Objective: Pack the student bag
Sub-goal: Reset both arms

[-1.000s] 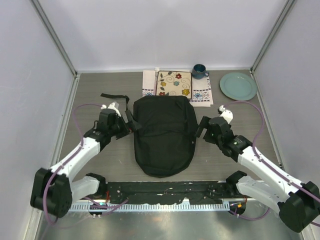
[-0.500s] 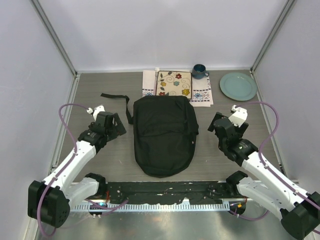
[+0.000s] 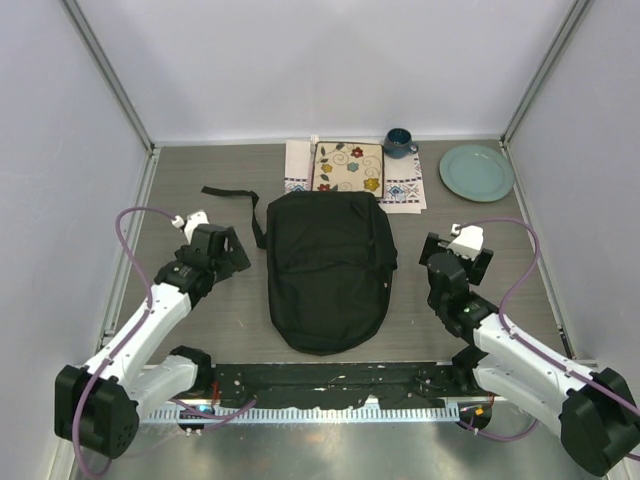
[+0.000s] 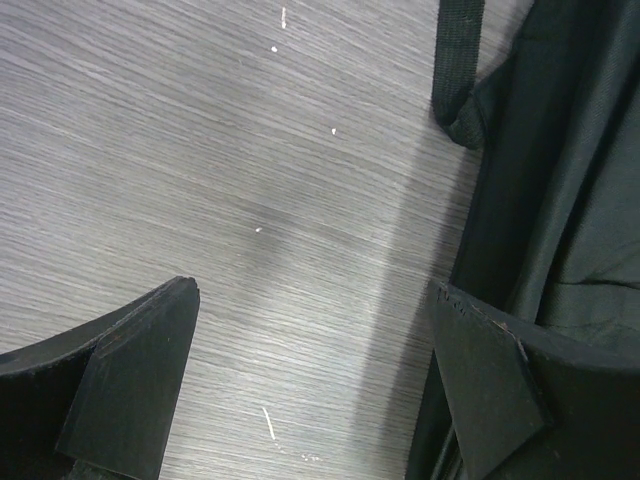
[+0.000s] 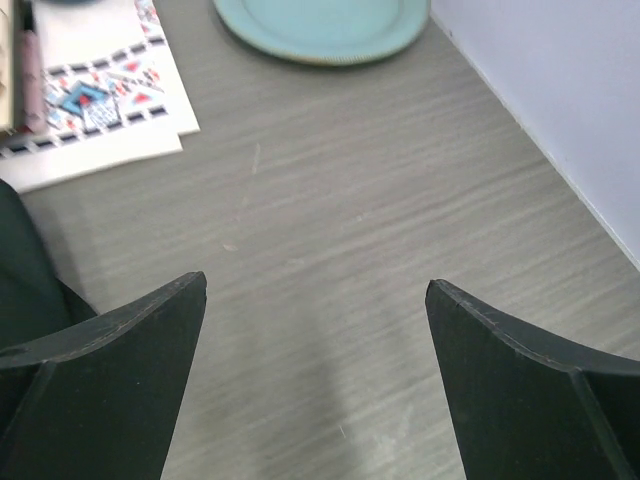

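Black student bag (image 3: 328,270) lies flat mid-tabletop (image 3: 200,320), zipped or not can't be told from above; its strap (image 3: 235,197) trails off toward the far left. Flowered notebook (image 3: 348,167) sits on patterned papers (image 3: 403,188) just beyond the bag's far end, outside it, so at least those aren't packed. What is already inside the bag can't be seen. Blue mug (image 3: 398,142) and teal plate (image 3: 476,171) sit at the far right, apart from the bag.

Left pincer (image 3: 222,250) sits just left of the bag, fingers spread wide, holding nothing; wrist view shows bare tabletop between them, bag edge (image 4: 560,200) by the right finger. Right pincer (image 3: 456,262) is right of the bag, also wide and empty, over bare tabletop.

Judgement: the notebook and papers are left to pack.
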You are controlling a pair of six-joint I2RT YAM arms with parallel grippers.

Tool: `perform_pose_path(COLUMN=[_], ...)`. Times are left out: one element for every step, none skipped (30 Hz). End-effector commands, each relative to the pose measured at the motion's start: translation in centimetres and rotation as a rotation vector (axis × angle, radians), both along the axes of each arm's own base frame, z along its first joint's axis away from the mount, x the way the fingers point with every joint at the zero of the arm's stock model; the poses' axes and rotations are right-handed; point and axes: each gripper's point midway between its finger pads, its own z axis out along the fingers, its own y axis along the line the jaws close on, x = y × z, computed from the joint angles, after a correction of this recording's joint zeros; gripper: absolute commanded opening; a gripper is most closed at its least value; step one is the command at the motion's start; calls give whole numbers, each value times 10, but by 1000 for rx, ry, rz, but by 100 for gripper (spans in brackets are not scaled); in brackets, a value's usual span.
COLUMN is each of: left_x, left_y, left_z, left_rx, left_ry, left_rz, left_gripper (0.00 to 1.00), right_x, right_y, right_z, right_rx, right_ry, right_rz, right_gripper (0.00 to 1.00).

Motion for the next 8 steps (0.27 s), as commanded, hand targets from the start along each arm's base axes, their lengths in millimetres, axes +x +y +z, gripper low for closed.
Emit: perform_pose_path(left_x=[5,5,5,5,5,5,6,6], left_y=[4,5,5,5,5,8,9,12], left_z=[20,22,24,26,27,30,31,35], left_rx=[-1,-2,-4,-6,-5,1,4,5], left_ry=[-93,-104,-111,-121,-126,-136,-145,-163], left_rz=[13,13,14,14,14,25,34,52], left_gripper=[99,100,100,99,100,99,99,100], right_x=[17,16,17,17,17,17,18,16], right_y=[1,0,-1,-1,-3,-5,-5,-9], right_z=[49,49,49,49,46,44,45,38], right_rx=[35,16,7,3,-10,-12,-6,-17], right_ry=[-212,-207,-206,-209,-201,-201,-214,-205], right_rz=[-19,-17,-17,-15,-16,-19,-19,-21], right_gripper=[96,96,97,97,96,96,96,96])
